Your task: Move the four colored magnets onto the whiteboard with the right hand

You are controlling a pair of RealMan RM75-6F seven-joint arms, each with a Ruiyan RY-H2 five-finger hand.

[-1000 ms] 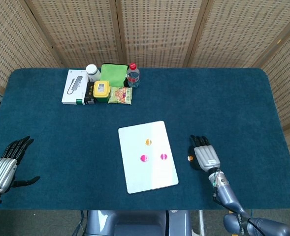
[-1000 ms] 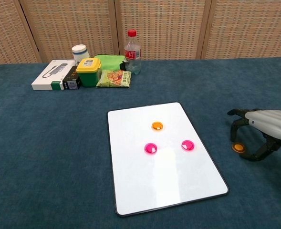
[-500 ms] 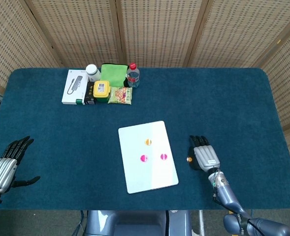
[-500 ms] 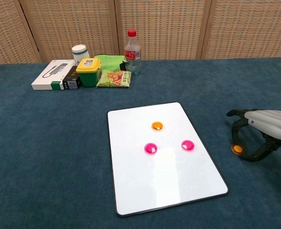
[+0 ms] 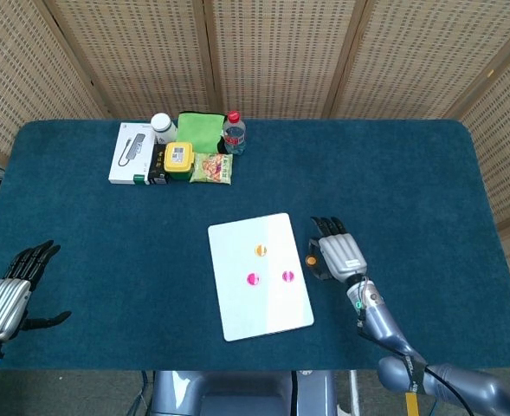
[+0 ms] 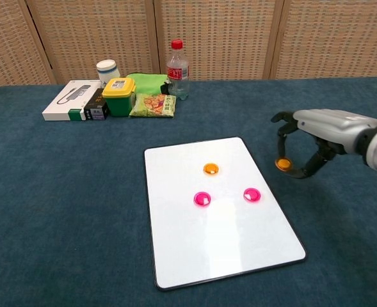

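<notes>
— Orange, that last magnet [image 6: 282,164]: where is it?

— Pinched in the right hand [image 6: 316,131], between the thumb and a curved finger, just off the right edge of the whiteboard [image 6: 233,256] and above the blue cloth of the table [image 6: 60,211]. From the head view the same hand [image 5: 339,257] sits just right of the board [image 5: 263,316], with the orange disc [image 5: 312,259] at its left side.

— And the other three?

— Already on the board. Another orange magnet [image 6: 210,169] lies toward the far half, and two pink ones sit nearer: the left pink magnet [image 6: 202,199] and the right pink magnet [image 6: 252,194], well apart from each other.

— What about the left hand?

— Only the head view shows it. The left hand [image 5: 10,290] is at the near left corner of the table, fingers spread and grasping nothing.

— Anything else on the table?

— A cluster at the far left: a white box [image 6: 68,109], a white jar [image 6: 107,69], a yellow-lidded green container [image 6: 118,96], a green cloth [image 6: 148,83], a snack packet [image 6: 153,105] and a water bottle with a red cap [image 6: 177,70]. A small dark box [image 6: 98,104] stands between the white box and the green container.
</notes>
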